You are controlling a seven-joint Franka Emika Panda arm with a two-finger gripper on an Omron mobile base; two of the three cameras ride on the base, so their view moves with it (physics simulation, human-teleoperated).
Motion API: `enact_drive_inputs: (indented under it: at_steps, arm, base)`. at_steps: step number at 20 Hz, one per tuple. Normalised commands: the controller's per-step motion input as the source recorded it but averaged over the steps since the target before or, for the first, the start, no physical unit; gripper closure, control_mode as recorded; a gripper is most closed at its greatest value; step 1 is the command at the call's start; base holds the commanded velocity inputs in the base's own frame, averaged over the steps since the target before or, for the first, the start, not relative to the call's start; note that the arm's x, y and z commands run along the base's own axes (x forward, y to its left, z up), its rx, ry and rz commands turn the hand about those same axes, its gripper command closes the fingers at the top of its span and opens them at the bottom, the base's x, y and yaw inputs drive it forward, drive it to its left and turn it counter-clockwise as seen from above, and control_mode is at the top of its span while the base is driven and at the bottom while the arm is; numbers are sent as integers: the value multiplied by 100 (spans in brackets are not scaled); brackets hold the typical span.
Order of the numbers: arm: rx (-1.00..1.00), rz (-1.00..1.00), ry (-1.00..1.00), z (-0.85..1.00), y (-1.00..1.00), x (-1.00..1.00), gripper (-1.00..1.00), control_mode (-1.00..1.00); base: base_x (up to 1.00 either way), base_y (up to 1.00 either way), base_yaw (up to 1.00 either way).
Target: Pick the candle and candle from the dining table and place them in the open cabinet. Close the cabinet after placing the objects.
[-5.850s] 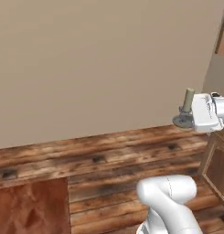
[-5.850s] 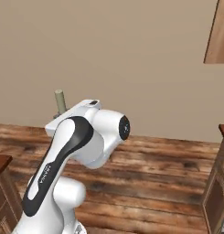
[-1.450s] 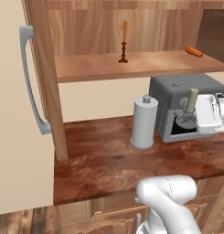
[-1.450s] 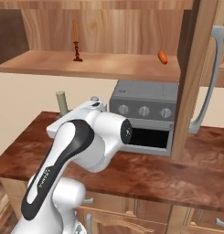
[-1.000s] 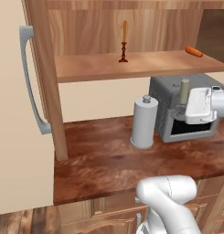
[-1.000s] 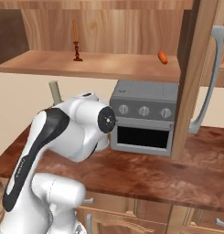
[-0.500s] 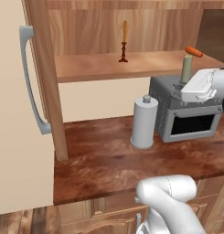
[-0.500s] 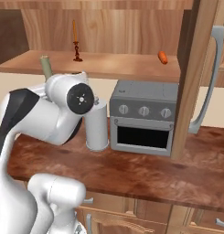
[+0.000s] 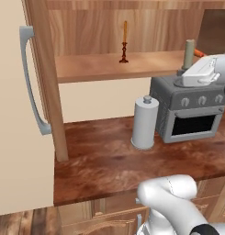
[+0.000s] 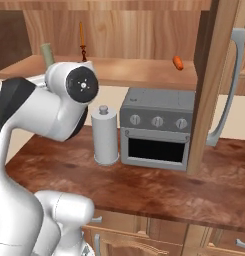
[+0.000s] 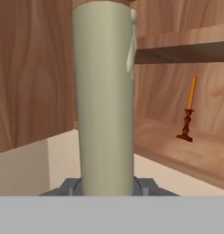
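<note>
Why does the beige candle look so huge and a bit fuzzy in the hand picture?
Hand view: the beige candle sits right at the lens, so it looms large with soft edges, while the orange candle behind looks tiny. Left base view: the same beige candle looks small.

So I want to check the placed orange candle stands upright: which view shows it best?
The left base view: the orange taper candle stands upright mid-shelf, unobstructed. The hand view shows it small, beside the beige candle. The right base view shows it thin and distant.
</note>
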Motion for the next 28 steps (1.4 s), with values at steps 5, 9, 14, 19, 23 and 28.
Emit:
enact_drive_inputs:
  at_steps: [5,9,14,19,23,28]
  arm:
    - [0,-1,0,0,-2,30,100,-100]
    - [0,-4,2,0,-2,45,100,-100]
    - [0,-3,0,0,-3,44,100,-100]
    - [0,0,-2,0,-19,34,100,-100]
    - [0,0,-2,0,-34,28,100,-100]
    - [0,0,0,0,-32,40,100,-100]
  base:
    - [0,0,0]
    - [0,0,0]
    - [0,0,0]
    - [0,0,0]
    - [0,0,0]
    - [0,0,0]
